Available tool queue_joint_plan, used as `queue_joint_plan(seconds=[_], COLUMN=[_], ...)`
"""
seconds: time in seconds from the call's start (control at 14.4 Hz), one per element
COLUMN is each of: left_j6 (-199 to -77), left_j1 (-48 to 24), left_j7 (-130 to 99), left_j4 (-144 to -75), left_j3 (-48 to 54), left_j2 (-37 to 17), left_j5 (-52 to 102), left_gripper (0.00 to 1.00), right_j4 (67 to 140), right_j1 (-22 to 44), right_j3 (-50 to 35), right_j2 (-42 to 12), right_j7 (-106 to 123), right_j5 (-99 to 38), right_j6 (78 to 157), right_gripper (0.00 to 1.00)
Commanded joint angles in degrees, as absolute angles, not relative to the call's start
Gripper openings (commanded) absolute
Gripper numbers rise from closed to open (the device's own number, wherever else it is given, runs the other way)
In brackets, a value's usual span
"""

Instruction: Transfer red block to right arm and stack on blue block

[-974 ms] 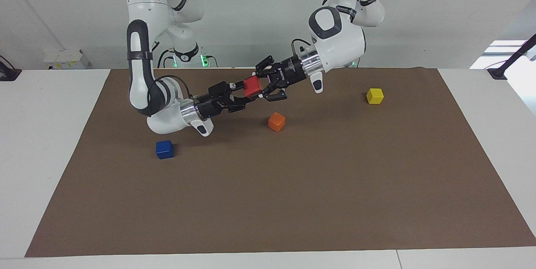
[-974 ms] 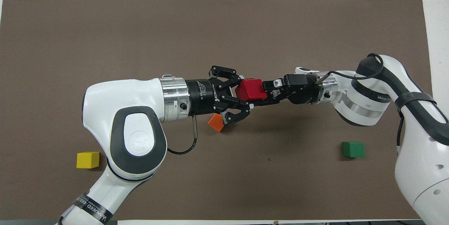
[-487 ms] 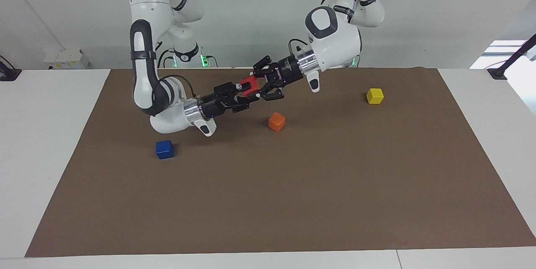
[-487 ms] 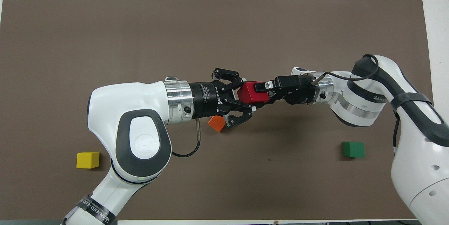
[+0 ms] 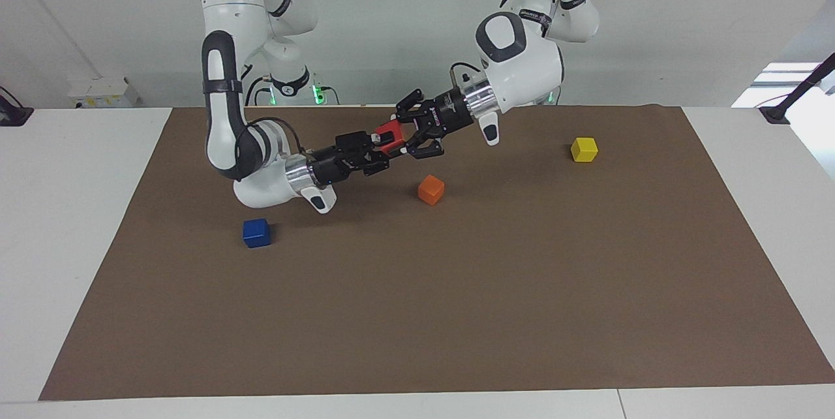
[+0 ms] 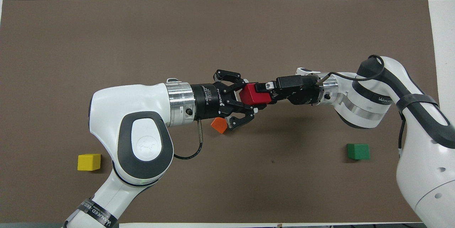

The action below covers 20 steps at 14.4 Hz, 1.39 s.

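Room: pale wall seen past the robots in the facing view only. White table [image 5: 78,223] is covered by a brown mat [image 5: 456,288] across most of its top; mat is flat, w/ white strips left bare at both ends.

Right arm [image 5: 225,112] and left arm [image 5: 522,57] are brought together mid-air over the mat's middle, tips meeting. Left gripper [image 6: 250,98] is clamped on the red block [image 5: 390,136]. Right gripper [image 6: 266,93] is closed onto the same block from the right arm's end, one finger laid over its top face. Block is thus held up off the mat btwn both.

Orange cube [image 5: 431,189] is on the mat below the handover; half hidden under the left gripper's links in the overhead view, fully seen in the facing one. Blue block [image 5: 256,233] is shown by the facing view only, near the right arm's elbow. Green cube [image 6: 358,151] is shown by the overhead view only. Yellow cube [image 5: 584,149] lies toward the left arm's end.
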<state>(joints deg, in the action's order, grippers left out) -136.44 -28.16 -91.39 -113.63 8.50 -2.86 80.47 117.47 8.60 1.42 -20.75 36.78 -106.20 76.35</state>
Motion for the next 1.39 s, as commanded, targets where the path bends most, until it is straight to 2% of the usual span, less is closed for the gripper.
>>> queue_joint_plan(seconds=[0.0,0.14,0.21,0.28,0.35,0.77,1.32], left_j6=[-137.46,-137.55,-137.55,-137.64,-137.55,-137.03,-115.96], left_j1=[-29.18,-29.27,-29.27,-29.09,-29.09,-28.21,-9.43], left_j7=[-90.97,-90.97,-90.97,-90.97,-90.97,-86.51,-66.04], left_j4=[-114.96,-114.96,-114.79,-114.7,-114.7,-115.22,-120.41], left_j3=[7.91,7.91,7.91,7.91,7.91,7.82,7.56], left_j2=[-1.32,-1.32,-1.32,-1.41,-1.41,-1.23,1.05], left_j5=[81.65,81.65,81.65,81.65,81.65,81.65,77.72], left_gripper=[0.0,0.0,0.21,0.96,1.0,1.0,1.0], right_j4=[118.04,118.04,118.04,117.95,117.95,117.95,117.69], right_j1=[9.05,9.05,9.05,9.05,9.05,9.05,9.05], right_j3=[1.32,1.32,1.32,1.32,1.32,1.32,1.32], right_j2=[-20.39,-20.39,-20.3,-20.3,-20.3,-20.3,-20.3], right_j7=[37.71,37.62,37.44,37.44,37.44,37.44,36.83], right_j5=[-106.61,-106.61,-106.7,-106.61,-106.61,-106.61,-106.7], right_j6=[78.13,78.13,78.13,78.13,78.13,78.22,78.83], right_gripper=[0.0,0.0,0.0,0.0,0.0,0.0,0.0])
